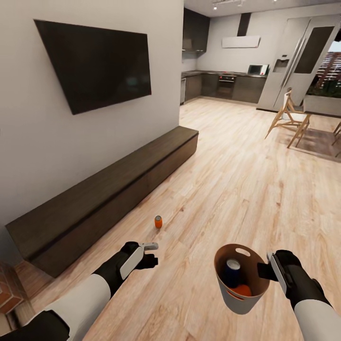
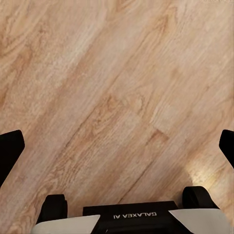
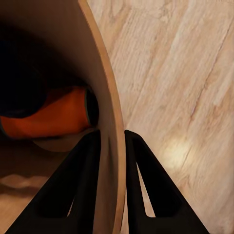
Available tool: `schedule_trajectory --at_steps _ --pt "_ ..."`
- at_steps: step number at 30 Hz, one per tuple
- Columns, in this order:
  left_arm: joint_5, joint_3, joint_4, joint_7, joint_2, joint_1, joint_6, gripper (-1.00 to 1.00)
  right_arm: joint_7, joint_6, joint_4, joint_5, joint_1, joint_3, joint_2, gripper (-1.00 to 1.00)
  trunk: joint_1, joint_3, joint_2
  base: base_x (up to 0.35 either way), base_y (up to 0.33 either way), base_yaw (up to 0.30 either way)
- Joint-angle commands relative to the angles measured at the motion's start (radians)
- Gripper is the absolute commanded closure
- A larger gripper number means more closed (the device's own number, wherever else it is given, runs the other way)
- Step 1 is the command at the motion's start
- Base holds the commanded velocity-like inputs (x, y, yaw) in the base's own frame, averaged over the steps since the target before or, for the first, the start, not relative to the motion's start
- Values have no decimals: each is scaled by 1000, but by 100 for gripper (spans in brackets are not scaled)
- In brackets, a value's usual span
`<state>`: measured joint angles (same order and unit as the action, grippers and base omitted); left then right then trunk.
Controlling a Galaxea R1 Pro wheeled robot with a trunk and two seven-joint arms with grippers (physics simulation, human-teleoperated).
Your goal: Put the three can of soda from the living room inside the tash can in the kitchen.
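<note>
- The right gripper (image 1: pixel 263 271) is clenched on the wall of the small round bucket-like bin (image 1: pixel 246 298), pale grey outside and brown-tan inside; in the right wrist view its two black fingers (image 3: pixel 141 161) sit one on each side of the thin rim (image 3: pixel 105 97).
- The bin hangs above the light wooden plank floor (image 1: pixel 227 189), tilted a little, with the oval handle hole (image 1: pixel 242 252) at the far side of its rim.
- Inside the bin there are two cans: a dark blue soda can with silver top (image 1: pixel 232 272), standing nearly upright, and a bright orange soda can (image 1: pixel 242 290) lying low beside it; the orange one (image 3: pixel 53 117) lies on its side against the inner wall.
- The third can, a small bright orange soda can (image 1: pixel 158 221), stands upright on the floor, near the long low dark wooden bench (image 1: pixel 109 189) under the wall TV (image 1: pixel 94 61).
- The left gripper (image 1: pixel 154 253) is released and holds nothing; it hovers over the bare floor, apart from the standing can.
- Far behind, the kitchen with dark grey cabinets (image 1: pixel 222 85) and a tall steel fridge (image 1: pixel 296 61) is visible.
</note>
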<state>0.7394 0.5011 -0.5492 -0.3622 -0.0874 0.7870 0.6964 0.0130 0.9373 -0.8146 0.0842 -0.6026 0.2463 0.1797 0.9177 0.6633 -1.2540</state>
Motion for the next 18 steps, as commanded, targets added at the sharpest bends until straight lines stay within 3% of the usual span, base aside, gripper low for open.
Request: schedule_trajectory --at_steps 1,18 --pt "0 0 0 0 0 0 0 -100 5 0 0 -9 0 1 0 100 0 -2 0 0 0 0" --pt "0 -1 0 0 0 0 0 -100 4 -2 0 -9 0 1 0 100 0 -29 0 0 0 0"
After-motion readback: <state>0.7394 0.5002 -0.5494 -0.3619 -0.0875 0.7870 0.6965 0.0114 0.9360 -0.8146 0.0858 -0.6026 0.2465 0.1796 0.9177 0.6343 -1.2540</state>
